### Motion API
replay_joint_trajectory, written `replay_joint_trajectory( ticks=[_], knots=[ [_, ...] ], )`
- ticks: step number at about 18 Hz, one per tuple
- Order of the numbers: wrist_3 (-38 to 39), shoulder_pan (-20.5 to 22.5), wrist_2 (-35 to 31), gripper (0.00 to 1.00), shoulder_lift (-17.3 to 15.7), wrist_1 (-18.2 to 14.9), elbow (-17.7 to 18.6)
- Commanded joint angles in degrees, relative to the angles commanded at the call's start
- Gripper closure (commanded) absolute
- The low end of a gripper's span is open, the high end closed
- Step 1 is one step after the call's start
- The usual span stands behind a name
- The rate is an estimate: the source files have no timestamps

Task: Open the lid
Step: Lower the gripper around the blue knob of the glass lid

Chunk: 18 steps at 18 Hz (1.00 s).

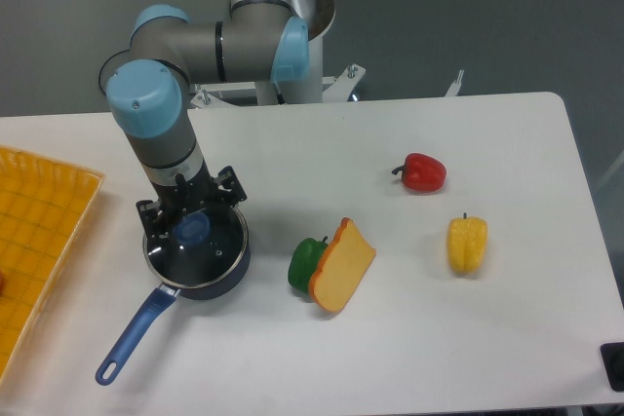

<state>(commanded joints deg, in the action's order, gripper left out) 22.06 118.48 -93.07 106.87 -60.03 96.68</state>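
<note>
At the far left edge of the white table (458, 338) lies a yellow tray (39, 231), only partly in view. Right of it, on the left side of the table, stands a dark blue saucepan (229, 265), and its long blue handle (135, 335) points toward the near left. The lid (207, 252) sits on top of this saucepan, flat and closed, with its metal rim matching the rim of the pan. The blue knob (192, 230) is at the centre of the lid.

My gripper (188, 223) is directly above the lid, at the knob, and my arm comes down to it from the far side. My fingers stand on either side of the knob, very close to it. If they already press on the knob, I cannot tell from this view.

Further right, near the middle of the table, a green pepper (305, 262) touches a slice of orange cheese (341, 265) that leans against it. Farther right there is a red pepper (422, 172), and nearer and a little more right a yellow pepper (467, 244), well apart from the others.
</note>
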Motion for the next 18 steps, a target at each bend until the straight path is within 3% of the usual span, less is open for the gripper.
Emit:
replay_joint_trajectory(
  ticks=[3,18],
  knots=[
    [-0.09,-1.76,-3.33,0.0,0.44,0.35,0.62],
    [1.49,-1.5,-1.59,0.0,0.97,0.0,0.7]
  ],
)
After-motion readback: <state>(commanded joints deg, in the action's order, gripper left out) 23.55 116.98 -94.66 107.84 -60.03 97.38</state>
